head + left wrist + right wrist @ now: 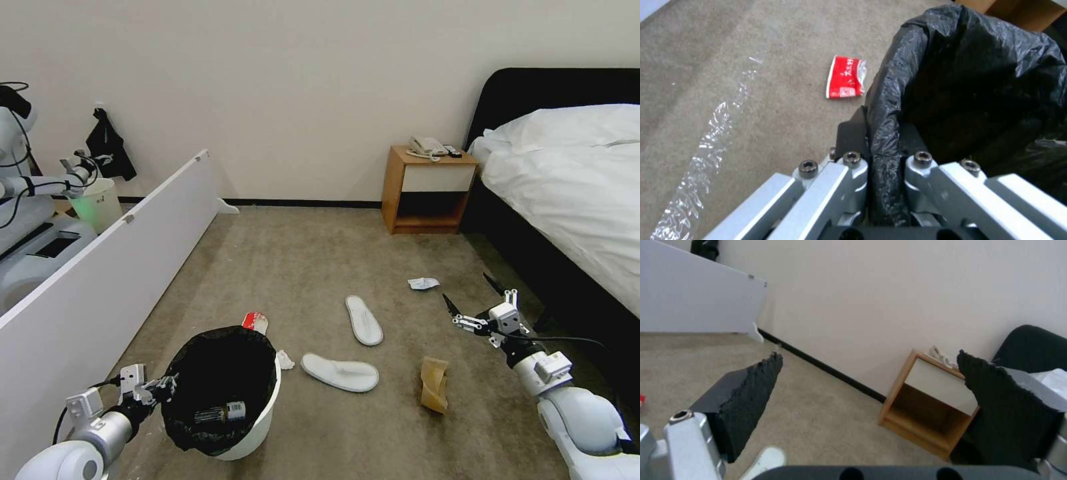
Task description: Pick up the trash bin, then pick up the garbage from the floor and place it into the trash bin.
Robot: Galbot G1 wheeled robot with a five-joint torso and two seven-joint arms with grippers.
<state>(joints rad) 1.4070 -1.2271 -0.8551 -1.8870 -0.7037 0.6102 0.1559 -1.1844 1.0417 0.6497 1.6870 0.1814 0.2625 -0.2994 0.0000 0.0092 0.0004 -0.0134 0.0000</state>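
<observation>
Leftmost, the left gripper [159, 387] is clamped on the left rim of the trash bin [263, 417], its fingers [852, 133] pinching the black liner [978, 83] against the wall, so the bin can travel with the arm and stay open-mouthed for drops. A small labelled bottle [223, 412] already lies inside. On the carpet [293, 260] just behind the bin sits a red-white snack packet [254, 322], with a crumpled tissue [285, 361] beside the rim. Further right lie two white slippers [363, 320], a folded tan paper [433, 383] and a pale wrapper [423, 283]. The right gripper [477, 303] hangs above the carpet near the bed [573, 180], jaws spread wide and empty, apparently ready to reach for litter.
</observation>
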